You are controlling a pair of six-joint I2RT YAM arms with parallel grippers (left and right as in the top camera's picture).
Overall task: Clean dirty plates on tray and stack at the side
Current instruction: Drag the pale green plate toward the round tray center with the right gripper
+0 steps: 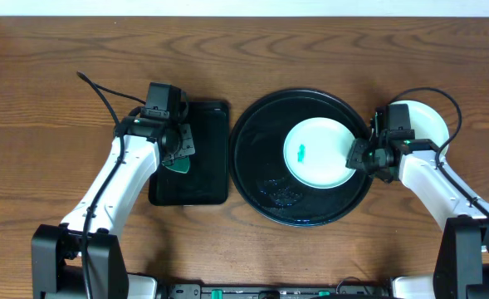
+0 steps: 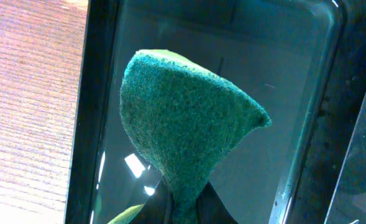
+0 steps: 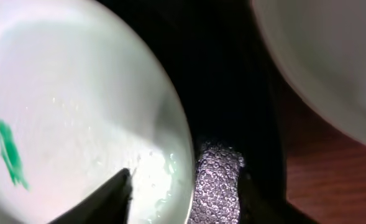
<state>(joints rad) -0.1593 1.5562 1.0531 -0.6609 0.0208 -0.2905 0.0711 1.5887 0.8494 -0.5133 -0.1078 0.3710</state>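
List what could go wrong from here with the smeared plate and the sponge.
1. The right gripper straddles the mint plate's rim without pinching it, and droplets sit there; a lift might slip.
2. The left gripper pinches the sponge around its middle, but wiping the smear could still pull it loose.
3. The white plate lies close beside the right arm; a swing may knock it.
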